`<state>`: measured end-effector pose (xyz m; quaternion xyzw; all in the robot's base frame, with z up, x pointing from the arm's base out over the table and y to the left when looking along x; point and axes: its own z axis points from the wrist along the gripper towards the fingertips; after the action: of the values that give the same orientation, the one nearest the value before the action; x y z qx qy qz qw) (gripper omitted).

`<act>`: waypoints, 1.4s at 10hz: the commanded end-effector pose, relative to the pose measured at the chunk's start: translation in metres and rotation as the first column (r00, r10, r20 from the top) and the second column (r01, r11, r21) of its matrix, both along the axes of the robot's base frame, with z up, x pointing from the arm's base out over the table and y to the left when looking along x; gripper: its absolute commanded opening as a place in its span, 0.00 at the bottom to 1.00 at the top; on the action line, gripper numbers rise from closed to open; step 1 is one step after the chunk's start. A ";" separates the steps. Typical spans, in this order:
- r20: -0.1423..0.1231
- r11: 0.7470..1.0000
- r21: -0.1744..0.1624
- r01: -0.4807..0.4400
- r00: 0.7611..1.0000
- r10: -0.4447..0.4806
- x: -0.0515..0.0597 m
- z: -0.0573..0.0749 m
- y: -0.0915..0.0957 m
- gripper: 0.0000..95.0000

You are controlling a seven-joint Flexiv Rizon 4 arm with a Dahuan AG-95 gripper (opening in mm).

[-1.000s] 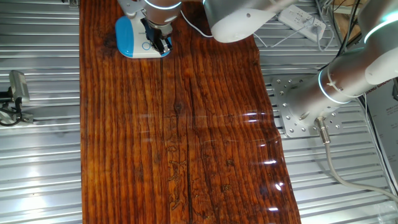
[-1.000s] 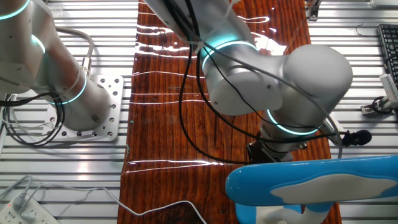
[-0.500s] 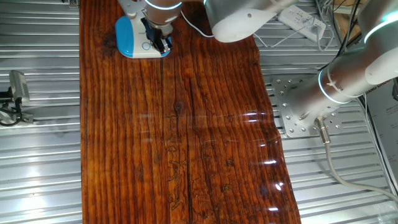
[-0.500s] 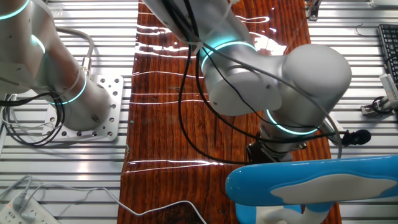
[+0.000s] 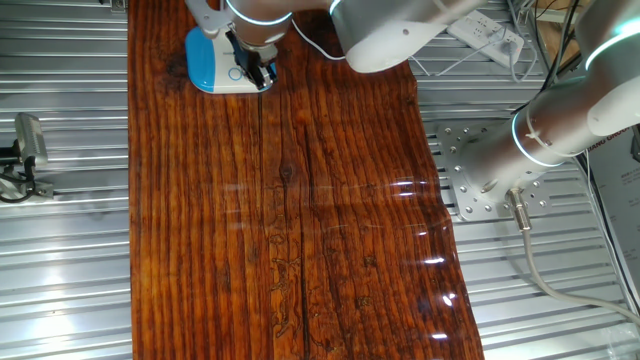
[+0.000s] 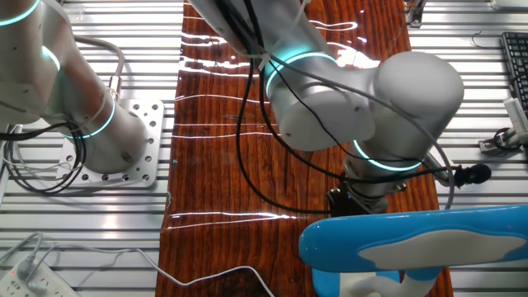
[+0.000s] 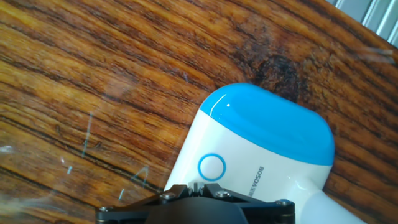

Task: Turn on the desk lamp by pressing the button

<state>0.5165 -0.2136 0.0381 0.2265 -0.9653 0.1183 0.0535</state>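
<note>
The desk lamp's base [image 5: 212,58] stands at the far left end of the wooden table; in the hand view it [image 7: 267,134] shows a blue half and a white half. The button [image 7: 212,167], a blue-ringed circle, sits on the white part just ahead of my fingertips. My gripper [image 7: 194,186] is shut, with its tips pressed together and nothing between them, hovering right beside the button [image 5: 237,72]. In one fixed view the gripper [image 5: 260,72] is over the base's right edge. The lamp's blue-and-white head [image 6: 412,239] hides most of the gripper in the other fixed view.
A white power strip [image 5: 485,32] lies off the table at the back right, with its cable running toward the lamp. The arm's mounting plate [image 5: 470,170] is right of the table. A keyboard [image 6: 516,58] sits off to the side. Ribbed metal surrounds the table.
The arm has shifted slightly and the gripper has stayed in place over the lamp base. The lamp has not moved.
</note>
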 end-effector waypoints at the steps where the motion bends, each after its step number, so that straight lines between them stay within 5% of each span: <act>1: 0.010 0.999 -0.036 -0.003 1.000 0.003 -0.002 -0.028 -0.008 0.00; 10: 0.016 0.999 -0.052 -0.002 1.000 0.003 -0.003 -0.032 -0.008 0.00; 12: 0.053 0.999 -0.048 -0.013 0.998 0.015 -0.005 -0.037 -0.007 0.00; 14: 0.063 0.999 -0.052 -0.011 0.998 0.015 -0.007 -0.040 -0.006 0.00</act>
<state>0.5093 -0.2077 0.0360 0.2288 -0.9616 0.1492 0.0268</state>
